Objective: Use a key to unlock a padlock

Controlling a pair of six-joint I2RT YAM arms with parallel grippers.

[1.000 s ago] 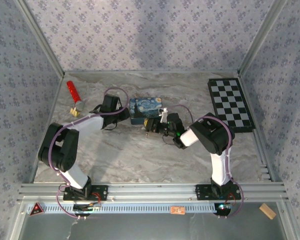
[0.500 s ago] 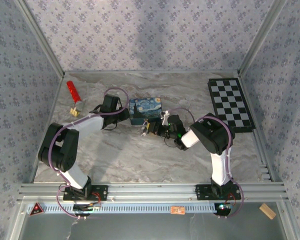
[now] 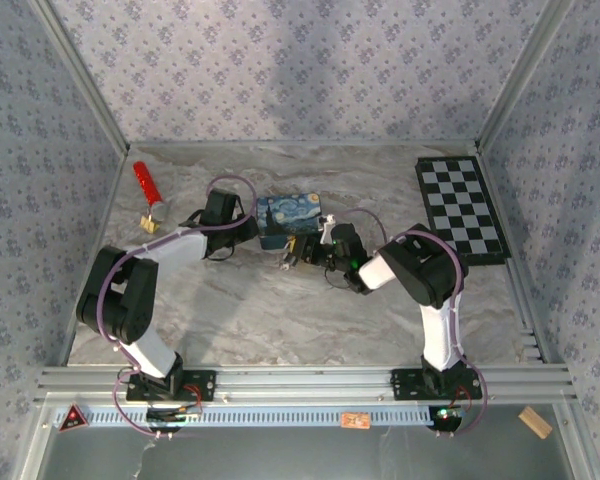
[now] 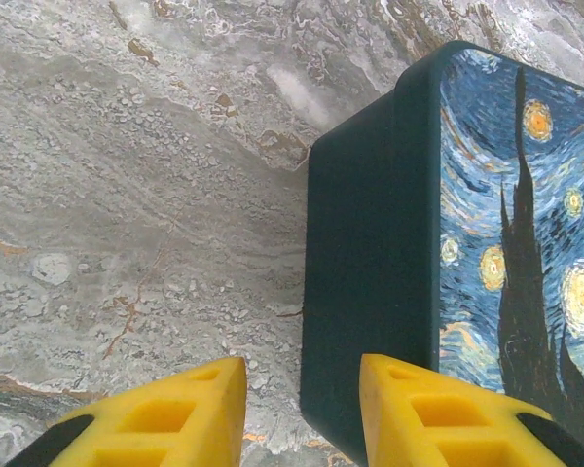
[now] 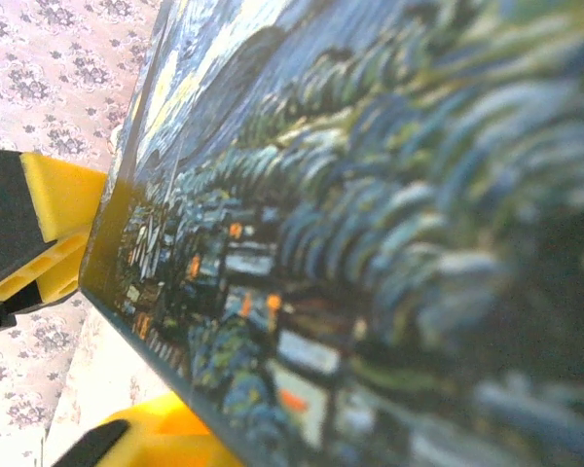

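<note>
Overhead: blue painted tin mid-table; left gripper at its left side, right gripper at its near edge. Padlock too small to place. Left wrist: yellow fingers apart, jaws open, beside tin's dark wall. Right wrist: jaws part open by tin's corner.

Blue swirl-painted tin, black-and-white chequered board, red stick, grey marbled table

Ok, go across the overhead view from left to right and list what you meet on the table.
red stick → left gripper → blue tin → chessboard
</note>
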